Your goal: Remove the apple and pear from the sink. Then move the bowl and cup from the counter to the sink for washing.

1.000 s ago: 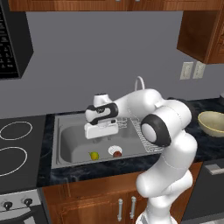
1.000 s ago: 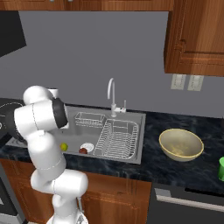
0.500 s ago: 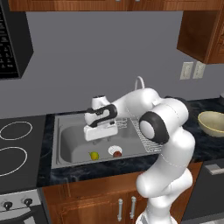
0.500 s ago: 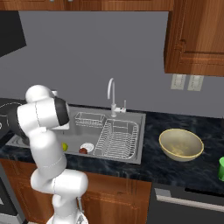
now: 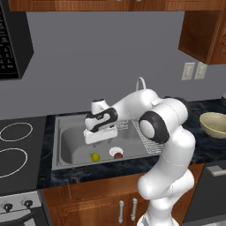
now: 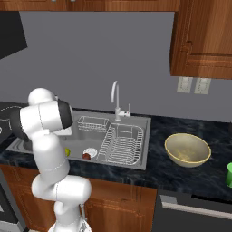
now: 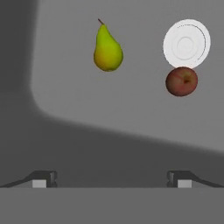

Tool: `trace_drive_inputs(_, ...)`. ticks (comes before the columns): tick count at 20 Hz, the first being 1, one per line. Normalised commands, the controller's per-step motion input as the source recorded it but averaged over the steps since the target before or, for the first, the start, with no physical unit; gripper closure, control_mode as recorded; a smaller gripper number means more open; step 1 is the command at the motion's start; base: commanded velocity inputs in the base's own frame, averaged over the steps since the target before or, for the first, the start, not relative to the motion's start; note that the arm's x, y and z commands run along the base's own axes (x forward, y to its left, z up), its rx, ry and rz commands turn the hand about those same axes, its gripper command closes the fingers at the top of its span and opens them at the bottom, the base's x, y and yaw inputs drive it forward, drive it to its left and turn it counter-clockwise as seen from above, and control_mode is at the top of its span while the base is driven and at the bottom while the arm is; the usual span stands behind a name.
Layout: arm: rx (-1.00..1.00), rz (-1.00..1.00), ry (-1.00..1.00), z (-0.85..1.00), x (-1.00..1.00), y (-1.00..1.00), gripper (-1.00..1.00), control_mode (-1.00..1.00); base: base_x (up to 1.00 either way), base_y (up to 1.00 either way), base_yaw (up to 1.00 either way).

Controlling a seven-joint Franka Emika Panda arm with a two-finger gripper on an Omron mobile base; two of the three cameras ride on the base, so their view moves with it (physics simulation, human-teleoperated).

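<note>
Gripper (image 7: 112, 177) is hanging over the sink (image 5: 70, 145) with its fingers spread wide, holding and touching nothing. In the hand view, the pear (image 7: 107, 49) is lying on the basin floor ahead of the gap between the fingertips; ahead of the right fingertip, the apple (image 7: 181, 81) is sitting just beside the round drain (image 7: 187, 43). Far off to the gripper's right, the bowl (image 6: 187, 150) and cup (image 6: 230, 174) are standing on the counter (image 6: 149, 170), beyond the wire rack (image 6: 121, 144).

I see the cup (image 6: 229, 175) cut by the right edge at 3 o'clock; my arm hides a small part of the pear (image 6: 67, 152).
</note>
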Motion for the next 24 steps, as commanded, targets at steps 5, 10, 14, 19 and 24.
trace_drive_inputs(5,0.00,-0.01,-0.01,-0.15,0.06,0.00,-1.00,-1.00,0.00,0.00,0.00)
trace_drive_inputs(10,0.00,-0.03,0.00,-0.15,0.09,0.00,-1.00,-1.00,0.00,0.00,0.00)
trace_drive_inputs(14,0.00,0.00,-0.04,-0.14,0.13,0.02,-1.00,-1.00,0.00,0.00,0.00)
trace_drive_inputs(19,0.00,0.00,-0.05,-0.13,0.15,0.03,-1.00,-1.00,0.00,0.00,0.00)
trace_drive_inputs(24,0.00,0.00,-0.05,-0.12,0.18,0.06,-1.00,-1.00,0.00,0.00,0.00)
